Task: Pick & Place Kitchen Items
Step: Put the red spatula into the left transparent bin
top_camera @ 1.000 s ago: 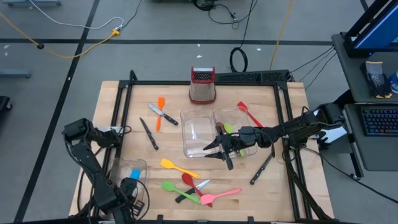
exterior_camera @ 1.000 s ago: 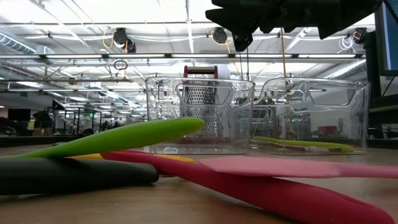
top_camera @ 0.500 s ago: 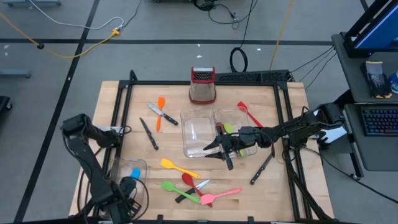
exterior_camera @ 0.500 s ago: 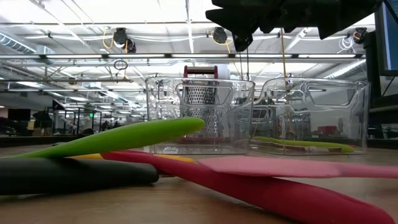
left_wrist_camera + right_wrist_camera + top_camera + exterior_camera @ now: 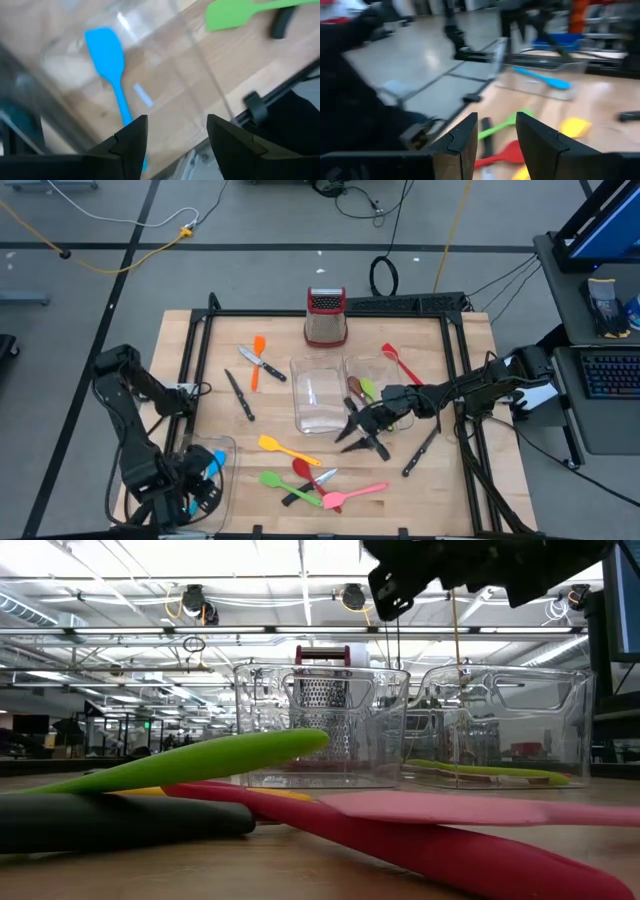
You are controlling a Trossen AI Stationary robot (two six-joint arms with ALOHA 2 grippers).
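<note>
left gripper (image 5: 172, 137): over the clear tray (image 5: 205, 448) at the table's front left corner, jaws spread apart, holding nothing
blue spatula (image 5: 111, 67): lying inside that tray, just beneath the left fingers
black knife (image 5: 239, 395): alone on the wood, left of centre
orange spatula (image 5: 257, 359): toward the back left, touching a steel knife (image 5: 262, 364) that crosses it
yellow spatula (image 5: 284, 448): on the wood in front of the middle tray (image 5: 320, 393)
front cluster: green spatula (image 5: 288, 484), red spoon (image 5: 303, 471) and pink spatula (image 5: 355, 494) lie overlapping near the front edge, a small knife (image 5: 309, 486) across them
grater (image 5: 326, 316): upright at the back centre
right gripper (image 5: 362, 432): raised beside the front right corner of the middle tray, jaws partly apart; nothing seen between the fingers (image 5: 465, 137) in the wrist view
second tray (image 5: 377, 367): just right of the middle one, a green utensil (image 5: 490, 772) lying in it
red spatula (image 5: 399, 362): back right, near that tray
right knife (image 5: 420, 452): on the wood, right of the gripper, apart from it
</note>
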